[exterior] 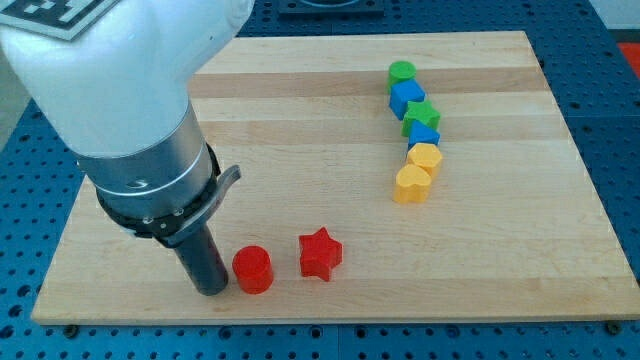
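My tip point(211, 290) rests on the wooden board point(300, 130) near its bottom left, just left of a red cylinder point(253, 269), very close to or touching it. Right of the cylinder lies a red star point(320, 254). Toward the view's upper right a chain of blocks runs downward: a green cylinder point(401, 72), a blue cube point(407, 97), a green star point(421, 113), a blue triangle point(423, 135), a yellow pentagon-like block point(426, 157) and a yellow heart point(411, 184).
The arm's white and grey body point(130, 110) hangs over the board's left part and hides it. Blue perforated table surface point(615, 150) surrounds the board.
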